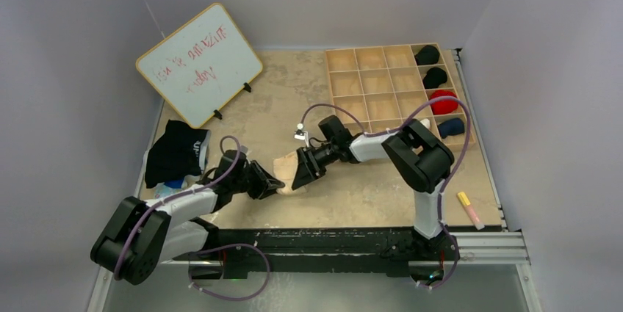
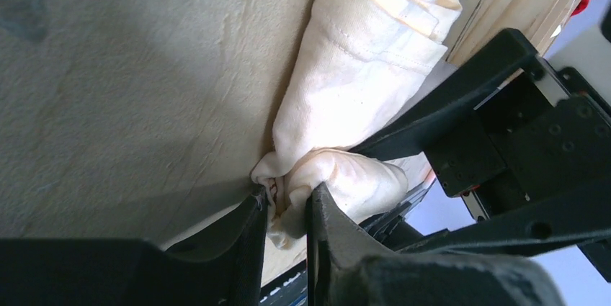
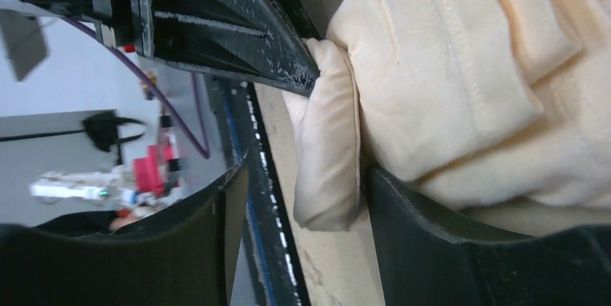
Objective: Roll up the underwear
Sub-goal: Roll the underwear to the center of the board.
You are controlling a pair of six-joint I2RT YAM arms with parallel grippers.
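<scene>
The cream underwear (image 1: 286, 174) lies on the table (image 1: 353, 198) a little left of its middle, bunched into a loose, partly wound roll. My two arms meet over it. My left gripper (image 1: 268, 182) reaches in from the near left and is clenched on the underwear. In the left wrist view its fingers (image 2: 248, 237) stand almost together, with a small wad of cream cloth squeezed between them at the near end of the roll. From there the rest of the roll runs away from me, flat against the table. My right gripper (image 1: 303, 169) comes in from the right and is released. In the right wrist view its jaws stand wide apart astride the same end of the cloth. A folded flap sits in the gap and presses against one finger (image 3: 432, 248), while the other finger is clear of it. The black tip of my left gripper pokes in above that flap. A wooden tray (image 1: 367, 81) of square compartments sits at the far right of the table. Its rightmost column holds four rolled pieces: two black (image 1: 426, 55), one red (image 1: 443, 101) and one dark blue (image 1: 450, 127). A whiteboard (image 1: 198, 62) with red scribbles leans at the far left. A dark garment pile (image 1: 175, 154) lies at the left edge, and a yellow-and-pink marker (image 1: 469, 208) lies near the right edge.
</scene>
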